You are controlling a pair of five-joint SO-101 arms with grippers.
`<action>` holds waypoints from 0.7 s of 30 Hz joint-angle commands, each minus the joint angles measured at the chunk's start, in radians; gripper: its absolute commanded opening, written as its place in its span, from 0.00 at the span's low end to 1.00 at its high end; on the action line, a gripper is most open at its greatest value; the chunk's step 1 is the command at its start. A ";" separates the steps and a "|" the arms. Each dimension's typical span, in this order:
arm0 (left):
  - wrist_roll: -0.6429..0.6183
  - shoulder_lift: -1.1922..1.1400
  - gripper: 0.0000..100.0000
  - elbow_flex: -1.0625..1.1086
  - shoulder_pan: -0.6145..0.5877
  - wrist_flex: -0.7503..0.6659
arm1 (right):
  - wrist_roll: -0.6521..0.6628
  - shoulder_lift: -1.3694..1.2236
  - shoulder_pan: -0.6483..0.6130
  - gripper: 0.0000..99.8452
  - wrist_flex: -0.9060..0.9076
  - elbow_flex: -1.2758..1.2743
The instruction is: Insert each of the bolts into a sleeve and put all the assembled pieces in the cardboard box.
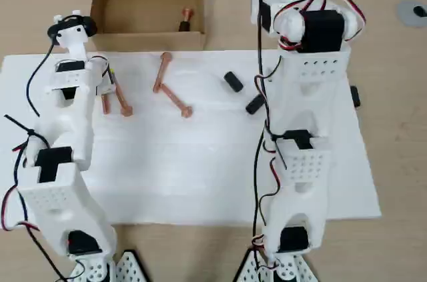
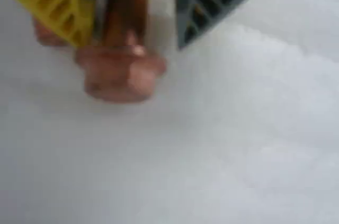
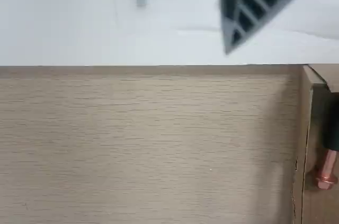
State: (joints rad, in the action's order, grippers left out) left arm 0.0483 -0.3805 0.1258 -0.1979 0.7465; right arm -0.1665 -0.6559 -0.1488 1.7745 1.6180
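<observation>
My left gripper [image 2: 130,41] is down on the white mat [image 1: 200,155] at its left side, open around a copper bolt [image 2: 121,73] whose head pokes out below the yellow and grey fingers. In the high view this gripper [image 1: 108,87] sits over two bolts, one [image 1: 105,103] under it and one [image 1: 123,102] beside it. Two more bolts [image 1: 162,72] [image 1: 177,101] lie mid-mat. Black sleeves [image 1: 233,81] [image 1: 254,104] [image 1: 355,96] lie to the right. The cardboard box [image 1: 100,2] holds one bolt-in-sleeve piece [image 1: 185,19]. My right arm [image 1: 310,62] is raised at the back right; one grey finger [image 3: 253,7] shows, with no finger opposite it.
The right wrist view looks over bare wooden table [image 3: 148,139] towards the box wall [image 3: 304,128], with the assembled piece [image 3: 326,173] inside. A grey disc [image 1: 410,12] lies on the table at the far right. Mat space in front of the bolts is free.
</observation>
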 commanded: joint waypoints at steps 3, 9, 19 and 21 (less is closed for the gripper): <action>0.003 0.001 0.00 -0.034 0.023 -0.009 | -0.006 0.074 0.010 0.35 0.015 0.041; 0.002 0.008 0.01 -0.094 0.023 0.080 | -0.005 0.076 0.010 0.35 0.015 0.041; -0.041 0.394 0.01 -0.382 0.014 0.528 | 0.054 0.077 0.008 0.35 0.015 -0.456; -0.041 0.506 0.01 -0.350 0.009 0.546 | 0.058 0.077 0.012 0.35 0.015 -0.608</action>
State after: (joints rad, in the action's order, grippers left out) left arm 0.0161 -0.0859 -0.1795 -0.1811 1.2436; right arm -0.1250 -0.6421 -0.1488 1.7745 1.2221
